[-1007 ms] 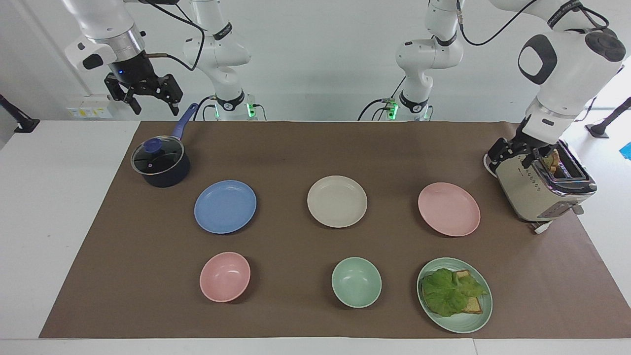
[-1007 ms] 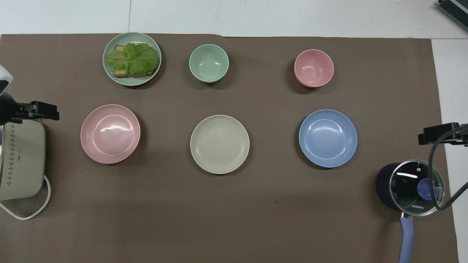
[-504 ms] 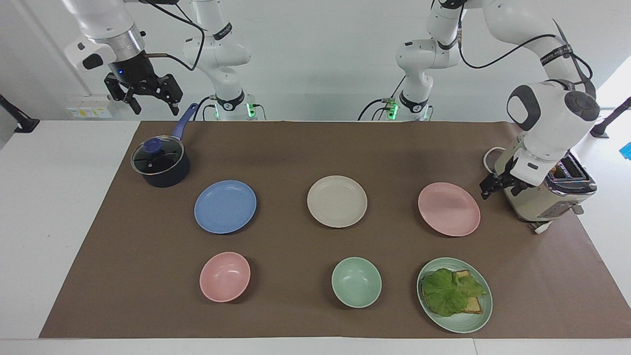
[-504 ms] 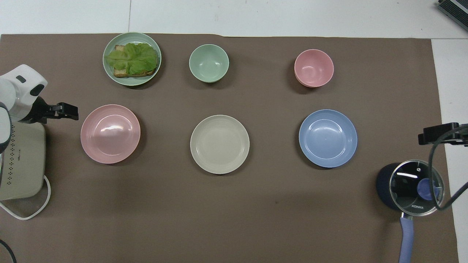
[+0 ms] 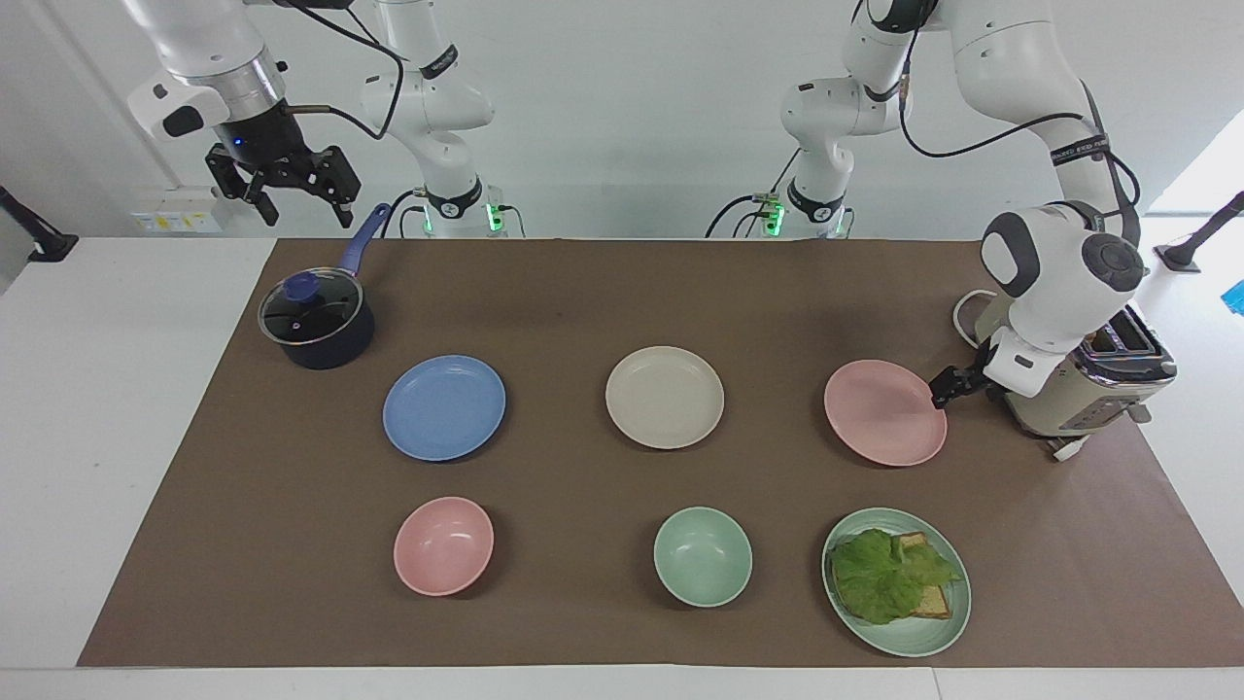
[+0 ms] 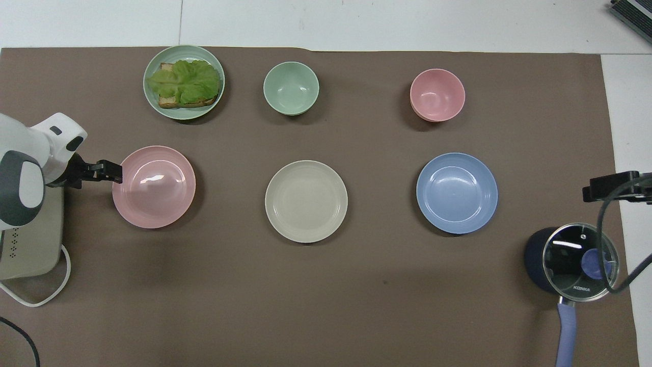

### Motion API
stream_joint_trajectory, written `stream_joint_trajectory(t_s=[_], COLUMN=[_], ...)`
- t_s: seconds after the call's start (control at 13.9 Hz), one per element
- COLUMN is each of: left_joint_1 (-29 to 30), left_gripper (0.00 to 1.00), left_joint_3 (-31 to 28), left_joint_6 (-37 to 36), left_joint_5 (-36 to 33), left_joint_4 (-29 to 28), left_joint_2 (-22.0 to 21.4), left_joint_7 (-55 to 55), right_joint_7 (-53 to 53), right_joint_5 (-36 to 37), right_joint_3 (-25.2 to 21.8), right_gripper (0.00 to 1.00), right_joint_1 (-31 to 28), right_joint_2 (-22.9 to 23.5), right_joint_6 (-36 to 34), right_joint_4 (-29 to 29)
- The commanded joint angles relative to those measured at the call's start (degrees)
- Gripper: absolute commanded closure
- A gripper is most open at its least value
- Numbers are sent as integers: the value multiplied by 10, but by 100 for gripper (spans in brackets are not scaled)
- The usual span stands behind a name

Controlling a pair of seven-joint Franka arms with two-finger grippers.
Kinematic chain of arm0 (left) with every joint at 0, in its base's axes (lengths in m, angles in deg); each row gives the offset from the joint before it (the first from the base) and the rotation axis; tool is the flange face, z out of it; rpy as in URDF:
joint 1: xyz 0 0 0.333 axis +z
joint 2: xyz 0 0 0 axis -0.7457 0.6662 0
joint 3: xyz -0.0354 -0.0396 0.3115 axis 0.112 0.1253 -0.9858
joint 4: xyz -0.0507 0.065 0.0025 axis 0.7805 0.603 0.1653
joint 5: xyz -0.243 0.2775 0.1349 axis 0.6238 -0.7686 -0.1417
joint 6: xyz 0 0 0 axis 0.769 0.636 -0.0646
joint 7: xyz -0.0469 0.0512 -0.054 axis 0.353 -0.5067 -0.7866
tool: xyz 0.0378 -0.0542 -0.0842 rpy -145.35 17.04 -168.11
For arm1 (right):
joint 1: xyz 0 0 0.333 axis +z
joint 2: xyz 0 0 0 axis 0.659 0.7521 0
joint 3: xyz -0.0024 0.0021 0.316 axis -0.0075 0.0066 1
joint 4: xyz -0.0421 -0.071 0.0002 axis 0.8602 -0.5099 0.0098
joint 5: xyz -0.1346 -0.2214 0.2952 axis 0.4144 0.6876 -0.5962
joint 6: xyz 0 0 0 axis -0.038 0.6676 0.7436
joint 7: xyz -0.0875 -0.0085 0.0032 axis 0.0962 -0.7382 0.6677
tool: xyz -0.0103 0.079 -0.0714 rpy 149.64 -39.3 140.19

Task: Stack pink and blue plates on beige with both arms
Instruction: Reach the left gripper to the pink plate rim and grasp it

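Pink plate (image 5: 884,412) lies flat beside the beige plate (image 5: 665,397) as the left gripper (image 5: 950,386), jaws spread, has swung off the toaster (image 5: 1079,384) to its rim, so a pickup looks close, while the right gripper (image 5: 296,190) waits open above the saucepan (image 5: 317,323).

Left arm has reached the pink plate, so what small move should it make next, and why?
Probably ease the left gripper a touch further so its open jaws straddle the rim of the shallow round pale pink plate, then close. It sits right at that rim, holding nothing, and the round cream-beige plate is bare. The right gripper waits above the table's edge.
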Motion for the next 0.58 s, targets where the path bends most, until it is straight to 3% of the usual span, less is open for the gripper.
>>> stream_joint_trajectory(t_s=[0.0,0.43,0.5], left_joint_1=[3,1,1], left_gripper=[0,0,11], left_joint_3=[3,3,3], left_joint_6=[32,33,33], left_joint_5=[-6,-6,-6], left_joint_4=[-33,-33,-32], left_joint_2=[-5,11,11], left_joint_7=[-1,0,0], right_joint_7=[12,12,12], right_joint_5=[-8,-8,-8], right_joint_3=[3,3,3], right_gripper=[0,0,0], right_joint_1=[-6,-6,-6], right_joint_2=[-9,-9,-9], right_joint_6=[3,3,2], right_joint_4=[7,7,7])
